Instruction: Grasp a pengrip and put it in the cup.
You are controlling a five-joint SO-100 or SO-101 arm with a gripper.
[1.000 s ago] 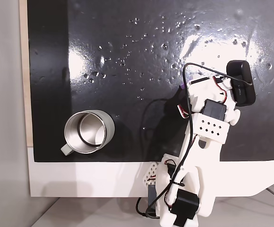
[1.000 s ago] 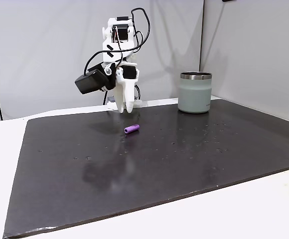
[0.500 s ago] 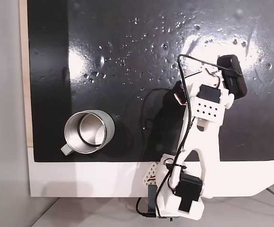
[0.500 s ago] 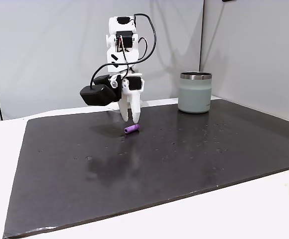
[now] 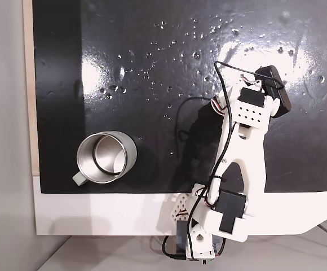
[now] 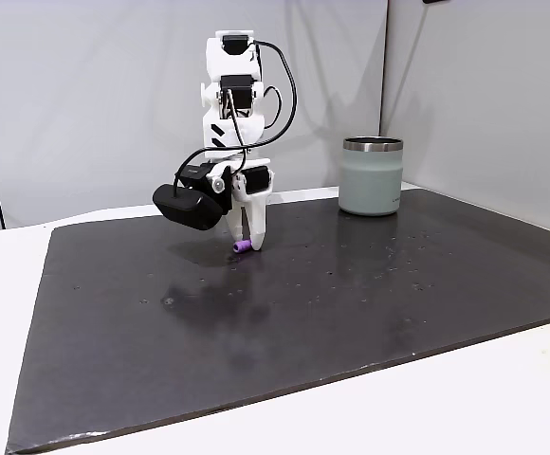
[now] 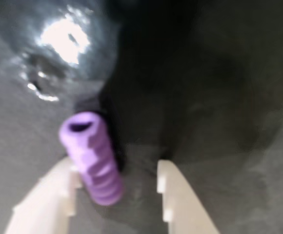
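Lowered since a moment ago, the open gripper (image 7: pixel 117 187) straddles the pengrip (image 7: pixel 92 158), seemingly touching one finger; a fixed view shows the cup (image 6: pixel 371 176) well apart.

The gripper (image 6: pixel 245 245) comes down from above the mat (image 6: pixel 351 303) until its open fingers straddle the pengrip (image 7: pixel 93 158).

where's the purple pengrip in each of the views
A fixed view from above: hidden under the arm's wrist, near the gripper; I cannot pick it out.
A fixed view from the side: the pengrip lies on the black mat at the tips of the fingers, left of the cup.
Wrist view: lower left of centre, pengrip between the two white fingers, against the left one.
Shared landmark: the white fingers.
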